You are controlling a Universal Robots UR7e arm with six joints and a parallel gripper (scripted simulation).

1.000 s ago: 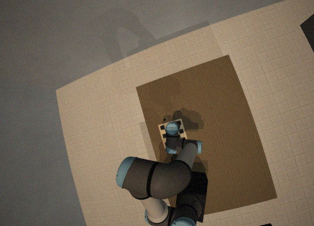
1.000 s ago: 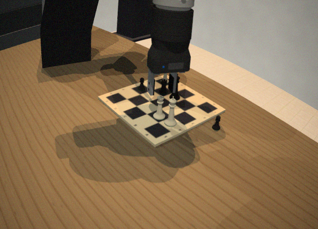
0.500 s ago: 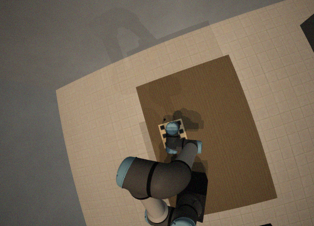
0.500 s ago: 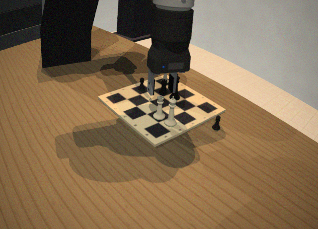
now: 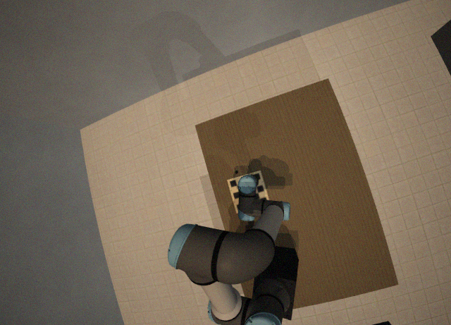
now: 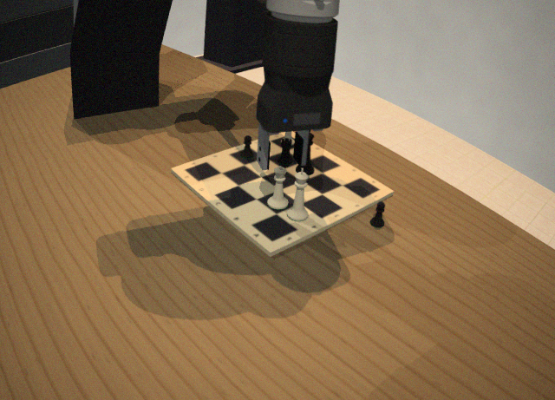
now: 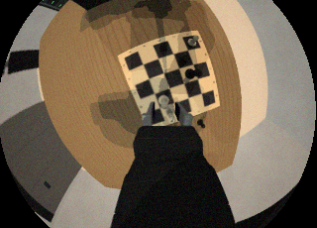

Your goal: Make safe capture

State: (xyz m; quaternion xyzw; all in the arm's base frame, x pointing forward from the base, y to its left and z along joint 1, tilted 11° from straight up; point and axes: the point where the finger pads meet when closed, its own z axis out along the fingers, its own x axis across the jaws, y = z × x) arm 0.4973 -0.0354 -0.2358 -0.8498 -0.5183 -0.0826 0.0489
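A small chessboard (image 6: 254,211) (image 7: 139,75) lies on the wooden table (image 6: 134,306) (image 5: 328,161). A white queen (image 6: 278,190) and a white king (image 6: 298,197) stand side by side near its front. My gripper (image 6: 284,162) (image 7: 164,107) is open and empty, its fingers hanging just above the board behind the two white pieces. Two taller black pieces (image 6: 285,153) (image 6: 309,155) stand behind the fingers, partly hidden. A black pawn (image 6: 247,145) stands at the board's far edge. Another black pawn (image 6: 377,215) (image 7: 200,124) stands upright on the table beside the board's right corner. In the top view the wrist covers most of the board.
The arm's dark base block (image 6: 116,50) (image 5: 276,271) stands on the table behind the board. The table's edge (image 6: 447,172) runs to the right, with tiled floor (image 6: 492,172) beyond it.
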